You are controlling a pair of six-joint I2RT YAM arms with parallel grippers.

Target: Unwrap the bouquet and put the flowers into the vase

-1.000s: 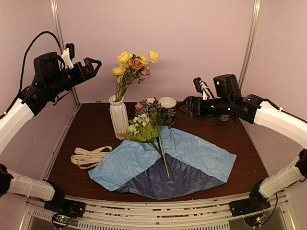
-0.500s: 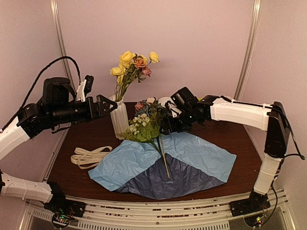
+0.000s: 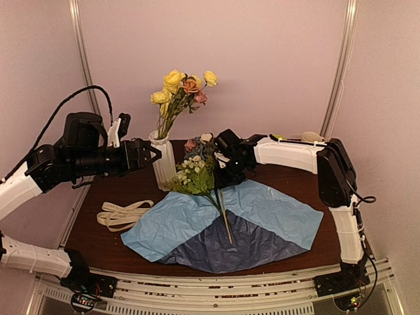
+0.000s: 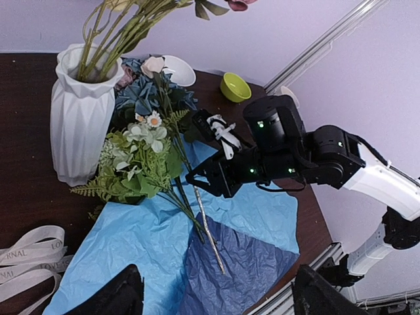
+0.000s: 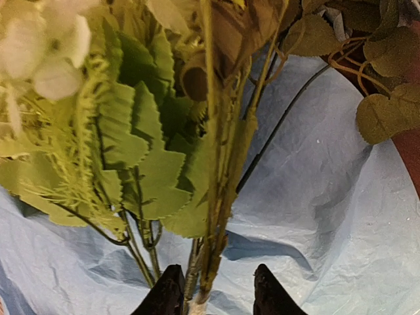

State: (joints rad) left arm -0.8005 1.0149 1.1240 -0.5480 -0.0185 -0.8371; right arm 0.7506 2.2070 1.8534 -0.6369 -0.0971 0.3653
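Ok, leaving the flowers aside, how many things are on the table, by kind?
Vase: 1
Bowls: 2, one white and one yellow-green
Ribbon: 1
Paper wrap: 1, spread flat
Total: 5
A pale thing at the far right is too hidden to name, so it is not counted.

We count one vase (image 3: 162,167), one ribbon (image 3: 121,215), one blue paper sheet (image 3: 262,210), one white bowl (image 4: 180,71) and one green bowl (image 4: 235,86).
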